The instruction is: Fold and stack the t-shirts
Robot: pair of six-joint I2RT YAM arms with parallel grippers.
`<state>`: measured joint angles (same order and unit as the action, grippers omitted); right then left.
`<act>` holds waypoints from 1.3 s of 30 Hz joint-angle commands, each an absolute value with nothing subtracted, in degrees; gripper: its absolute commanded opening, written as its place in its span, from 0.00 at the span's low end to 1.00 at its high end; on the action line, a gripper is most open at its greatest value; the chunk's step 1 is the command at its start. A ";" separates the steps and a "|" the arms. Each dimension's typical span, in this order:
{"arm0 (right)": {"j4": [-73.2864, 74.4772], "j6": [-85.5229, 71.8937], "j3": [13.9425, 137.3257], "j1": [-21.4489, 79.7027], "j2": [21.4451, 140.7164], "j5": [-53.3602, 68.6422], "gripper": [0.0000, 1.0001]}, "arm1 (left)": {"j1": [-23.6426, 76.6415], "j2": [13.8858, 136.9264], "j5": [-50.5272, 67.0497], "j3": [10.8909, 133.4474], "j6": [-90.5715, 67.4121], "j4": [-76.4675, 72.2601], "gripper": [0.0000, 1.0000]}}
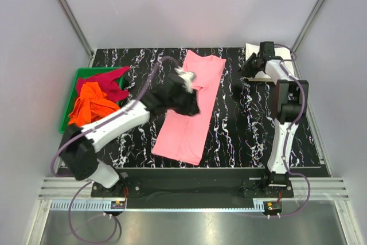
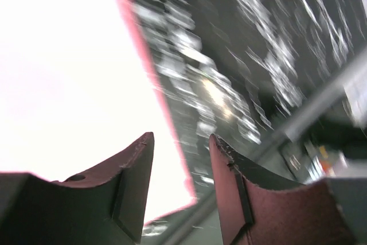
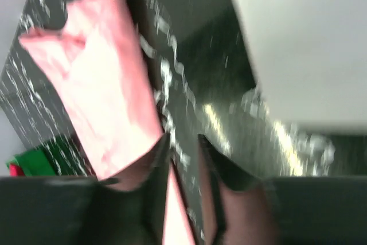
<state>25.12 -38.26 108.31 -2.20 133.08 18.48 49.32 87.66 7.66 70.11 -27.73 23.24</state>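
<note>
Far left, a green tray point(image 1: 69, 100) holds two crumpled shirts: the orange shirt point(image 1: 90, 106) nearer me, the magenta shirt point(image 1: 110, 81) behind it.

My left arm point(image 1: 114, 121) stretches from its base at the near left corner diagonally up and right, over the black marbled table point(image 1: 241, 136). The left gripper point(image 1: 186, 78) hangs above the far half of the pink shirt point(image 1: 186, 133). In the left wrist view its fingers point(image 2: 135, 164) stand moderately apart with nothing between them; the shirt's edge and bare table show through the gap.

The pink shirt lies mid-table as a long flat strip, folded lengthwise and slanting from the near centre toward the far right.

My right arm point(image 1: 285, 113) rises from its base at the near right and bends toward the far right corner. The right gripper point(image 1: 249, 67) sits just beside the white shirt point(image 1: 252, 50), which lies folded in that corner. In the blurred right wrist view its fingers point(image 3: 221, 164) leave only a narrow gap and grip nothing.
</note>
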 commanded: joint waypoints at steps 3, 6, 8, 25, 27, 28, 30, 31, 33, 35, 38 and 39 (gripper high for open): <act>21.46 -40.06 94.15 5.09 119.72 16.96 0.18 | 34.03 77.71 6.24 69.35 -21.09 32.69 0.49; 19.69 -42.70 88.27 9.74 116.02 16.52 0.09 | 28.84 74.20 8.52 67.86 -20.66 33.84 0.49; 19.51 -43.33 84.66 13.86 114.09 16.52 0.04 | 26.72 72.52 9.58 66.10 -18.99 34.19 0.51; 23.19 -36.13 71.28 23.82 112.85 8.62 0.00 | 23.82 70.05 10.45 61.70 -15.03 34.89 0.55; 26.17 -32.63 72.24 23.91 113.73 6.42 0.00 | 23.73 69.18 11.42 61.26 -15.20 34.80 0.55; 27.06 -31.56 72.86 23.73 114.51 5.55 0.00 | 23.73 68.82 12.12 61.00 -15.55 34.80 0.55; 29.08 -29.46 73.74 23.29 114.87 3.70 0.00 | 23.73 68.03 12.83 60.21 -16.25 34.81 0.55; 29.18 -28.75 73.83 23.03 114.79 3.34 0.01 | 23.73 67.85 13.53 59.86 -16.61 34.80 0.55; 29.70 -26.38 74.35 22.24 114.70 2.20 0.01 | 23.82 67.24 14.58 58.37 -17.57 34.54 0.55; 30.06 -24.71 75.93 21.27 114.96 1.59 0.02 | 23.91 66.97 16.69 57.14 -18.80 33.67 0.55; 31.29 -21.63 79.17 18.03 116.28 1.05 0.02 | 24.52 66.45 18.10 54.41 -20.74 31.83 0.55; 32.33 -20.49 80.06 16.45 116.63 1.05 0.03 | 24.70 66.36 18.37 53.45 -21.18 31.29 0.55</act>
<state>27.29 -26.94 76.97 20.67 114.45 7.57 24.16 67.92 14.44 55.22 -18.90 34.92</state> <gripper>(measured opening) 0.023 0.548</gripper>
